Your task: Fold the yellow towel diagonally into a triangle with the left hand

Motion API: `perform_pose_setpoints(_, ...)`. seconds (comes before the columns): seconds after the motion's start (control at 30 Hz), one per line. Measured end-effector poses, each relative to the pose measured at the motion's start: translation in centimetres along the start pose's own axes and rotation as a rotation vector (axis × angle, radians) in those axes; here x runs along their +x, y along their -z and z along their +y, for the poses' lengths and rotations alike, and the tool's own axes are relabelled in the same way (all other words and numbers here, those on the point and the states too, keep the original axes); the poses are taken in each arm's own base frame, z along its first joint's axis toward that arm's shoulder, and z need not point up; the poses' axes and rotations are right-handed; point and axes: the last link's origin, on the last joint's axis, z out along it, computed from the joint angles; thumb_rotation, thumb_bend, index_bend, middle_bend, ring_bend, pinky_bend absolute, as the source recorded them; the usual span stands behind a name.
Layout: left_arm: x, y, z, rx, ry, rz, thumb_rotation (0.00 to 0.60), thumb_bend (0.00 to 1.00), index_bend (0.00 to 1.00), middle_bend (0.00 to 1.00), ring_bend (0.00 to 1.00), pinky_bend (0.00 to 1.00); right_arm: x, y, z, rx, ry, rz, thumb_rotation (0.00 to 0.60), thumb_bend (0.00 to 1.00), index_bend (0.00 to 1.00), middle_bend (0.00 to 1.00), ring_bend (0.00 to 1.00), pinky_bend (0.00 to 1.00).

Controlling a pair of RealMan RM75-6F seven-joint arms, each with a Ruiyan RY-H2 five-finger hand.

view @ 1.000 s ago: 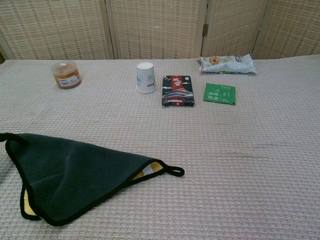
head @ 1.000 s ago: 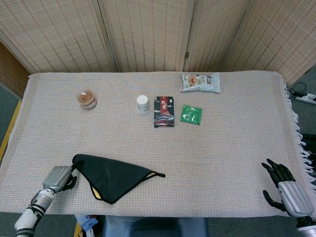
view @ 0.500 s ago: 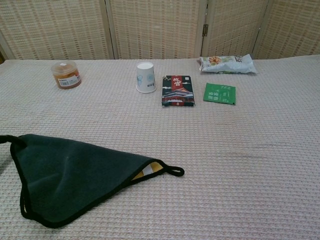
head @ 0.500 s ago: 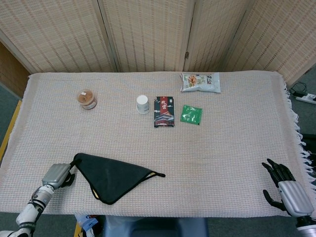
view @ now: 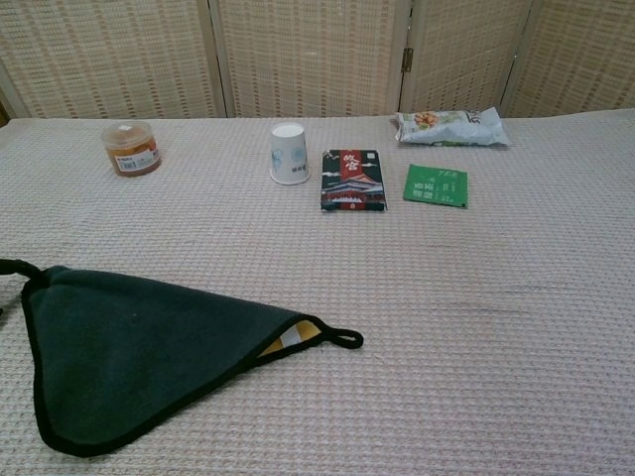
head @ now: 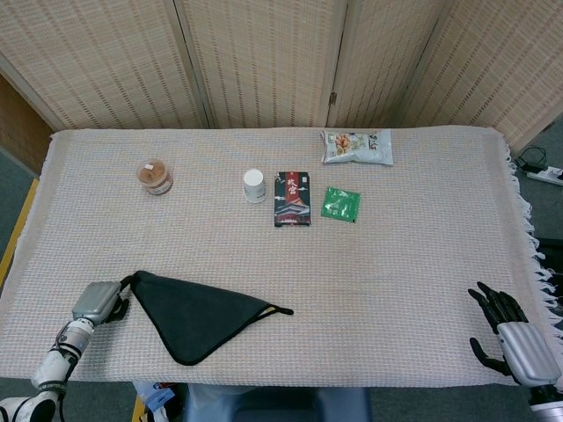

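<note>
The left hand [head: 99, 301] is down at the near left corner of the table, fingers curled onto the left corner of the towel. It looks like it's pinching that corner, though from here I can't swear it isn't just resting on it. Over the last second it's dragged that corner outward and a bit away from the near edge, and the dark green towel with the yellow underside [head: 195, 314] has flattened out. A second ago a strip of yellow peeked out along the bottom left edge, and now that's covered. Only a sliver of yellow shows near the right tip by the little loop [view: 344, 338].

So the triangle is basically made and lying flat on the near left part of the beige woven tablecloth [head: 396, 246]. I'd guess all that's left is letting go.

The right hand [head: 515, 333] sits at the near right corner, fingers spread, holding nothing.

Containers:
- The small round plastic tub [view: 131, 147] far left has something orange-brown in it, lid on.
- The white paper cup [view: 289, 153] stands mouth down, so I can't see inside.
- The sealed snack bag [view: 450, 127] at the back looks full.

There's also a dark red-and-black box [view: 353, 179] and a flat green packet [view: 436, 185] beside it.
</note>
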Motion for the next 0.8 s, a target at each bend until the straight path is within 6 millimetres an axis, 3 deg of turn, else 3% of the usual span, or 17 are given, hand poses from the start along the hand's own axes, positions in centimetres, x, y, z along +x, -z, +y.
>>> perform_pose_setpoints(0.23, 1.9, 1.9, 1.0, -0.033, 0.017, 0.098, 0.600, 0.66, 0.16, 1.00, 1.00, 1.00, 0.0, 0.2, -0.3, 0.017, 0.001, 0.001, 0.600, 0.49, 0.00, 0.00, 0.00, 0.00)
perform_pose_setpoints(0.7, 1.1, 8.3, 3.3, -0.130, 0.019, 0.146, 0.599, 0.66, 0.18, 1.00, 1.00, 1.00, 0.2, 1.0, -0.8, 0.056, 0.000, 0.009, 0.600, 0.49, 0.00, 0.00, 0.00, 0.00)
perform_pose_setpoints(0.73, 1.2, 8.7, 3.3, -0.138, 0.014, 0.169, 0.599, 0.65, 0.18, 0.99, 0.98, 1.00, 0.2, 1.1, -0.8, 0.057, 0.003, 0.013, 0.600, 0.49, 0.00, 0.00, 0.00, 0.00)
perform_pose_setpoints(0.8, 1.6, 9.4, 3.2, -0.140, 0.000, 0.214, 0.599, 0.62, 0.18, 0.85, 0.79, 0.88, 0.3, 1.2, -0.8, 0.059, 0.011, 0.023, 0.600, 0.49, 0.00, 0.00, 0.00, 0.00)
